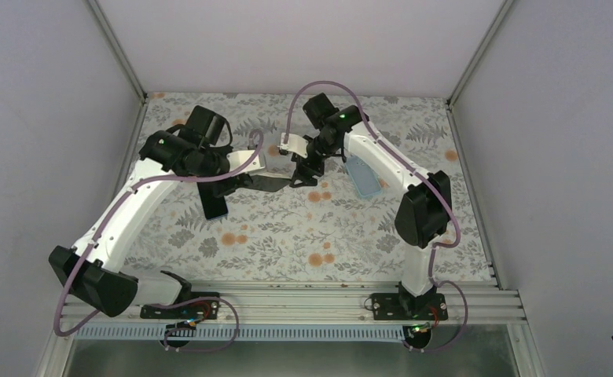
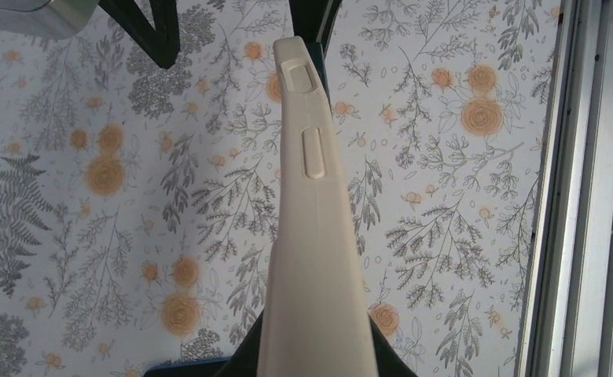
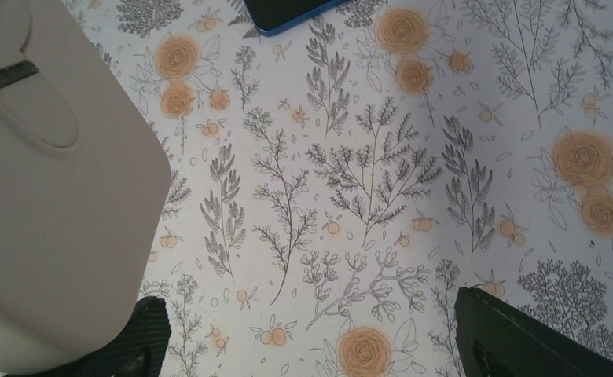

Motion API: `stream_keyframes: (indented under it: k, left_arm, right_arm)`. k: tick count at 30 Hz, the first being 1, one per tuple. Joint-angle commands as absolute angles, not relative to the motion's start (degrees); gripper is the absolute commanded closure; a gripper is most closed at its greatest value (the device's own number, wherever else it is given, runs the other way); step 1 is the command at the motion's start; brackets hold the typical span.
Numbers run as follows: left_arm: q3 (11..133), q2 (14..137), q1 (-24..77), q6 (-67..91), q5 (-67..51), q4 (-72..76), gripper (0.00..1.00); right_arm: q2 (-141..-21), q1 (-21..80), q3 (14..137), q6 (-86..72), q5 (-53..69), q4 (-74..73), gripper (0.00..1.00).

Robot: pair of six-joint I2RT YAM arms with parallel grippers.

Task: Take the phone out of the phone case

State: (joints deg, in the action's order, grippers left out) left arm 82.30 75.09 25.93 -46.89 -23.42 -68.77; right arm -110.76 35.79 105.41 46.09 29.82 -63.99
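My left gripper [image 1: 236, 166] is shut on a beige phone case [image 1: 250, 159] and holds it above the table. In the left wrist view the case [image 2: 313, 236] stands edge-on between the black fingers [image 2: 239, 363], side buttons showing. I cannot tell whether a phone is inside it. My right gripper [image 1: 302, 174] is open just right of the case's far end. In the right wrist view the case [image 3: 52, 204] lies against the left finger [image 3: 126, 342], apart from the right one. A dark phone with a blue rim [image 1: 212, 201] lies on the table below the left gripper; it also shows in the right wrist view [image 3: 288, 12].
A pale blue slab [image 1: 364, 177] lies on the flowered mat [image 1: 288, 243] beside the right arm. Metal rails [image 2: 594, 196] run along the table's edges, with grey walls behind and at both sides.
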Motion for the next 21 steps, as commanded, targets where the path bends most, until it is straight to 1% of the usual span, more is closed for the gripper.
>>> stream_keyframes:
  k: [1, 10, 14, 18, 21]
  left_arm:
    - [84.3, 77.3, 29.3, -47.3, -40.3, -60.3, 0.98]
    - [83.8, 76.7, 30.3, -46.1, -40.9, -58.5, 0.98]
    - [83.6, 76.3, 30.4, -46.0, -41.6, -57.8, 0.98]
    - [82.8, 75.9, 30.6, -45.5, -40.9, -55.8, 0.98]
    - [81.8, 74.9, 30.6, -44.5, -39.4, -52.2, 0.98]
  right_arm:
    - [-108.6, 39.6, 109.7, 37.3, 42.3, -50.5, 0.12]
    - [-111.0, 39.6, 113.1, 31.4, 41.5, -45.0, 0.14]
    - [-110.5, 39.3, 111.9, 29.7, 41.2, -41.7, 0.13]
    - [-111.1, 39.2, 113.6, 32.0, 48.2, -45.0, 0.13]
    - [-111.9, 39.1, 114.7, 35.8, 57.5, -49.4, 0.15]
